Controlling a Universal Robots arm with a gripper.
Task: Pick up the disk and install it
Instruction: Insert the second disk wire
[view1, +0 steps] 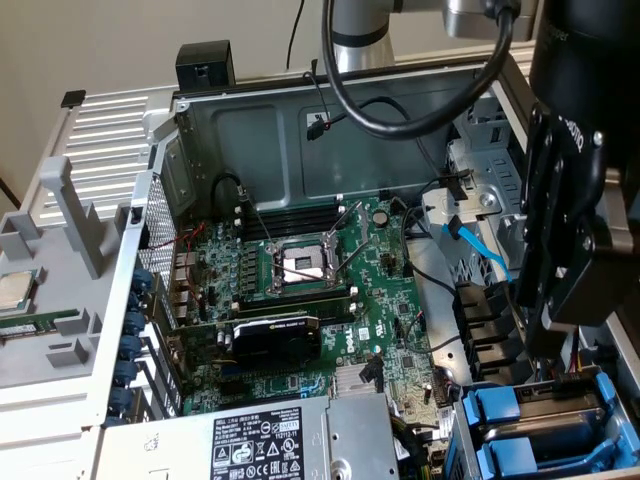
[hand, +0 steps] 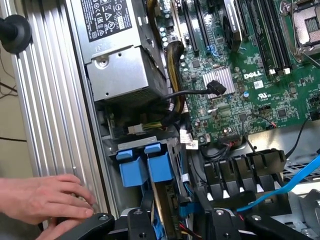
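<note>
Though the gripper (hand: 175, 227) sits right over the drive cage (hand: 172, 150), I can't tell if it's clamped or apart; its tips are hidden. Exterior view: gripper (view1: 565, 290) hangs at the exterior view's right, above the blue caddies.

Disk (hand: 160, 167): I take it to be the blue-framed slab standing edge-on in the cage, just in front of the gripper, label not visible. A second blue caddy (hand: 132, 170) is just beside it. Can't tell if the gripper touches either. In the exterior view I can't say which caddy is the disk.

Black cable clips (hand: 245, 172) are next to the cage, with a blue cable (hand: 285, 187) crossing them. The grey power-supply box (hand: 125, 70) lies beyond the cage, the green motherboard (hand: 250, 90) beside it. A person's hand (hand: 42, 197) rests on the ribbed metal table top beside the case, near the gripper.
</note>
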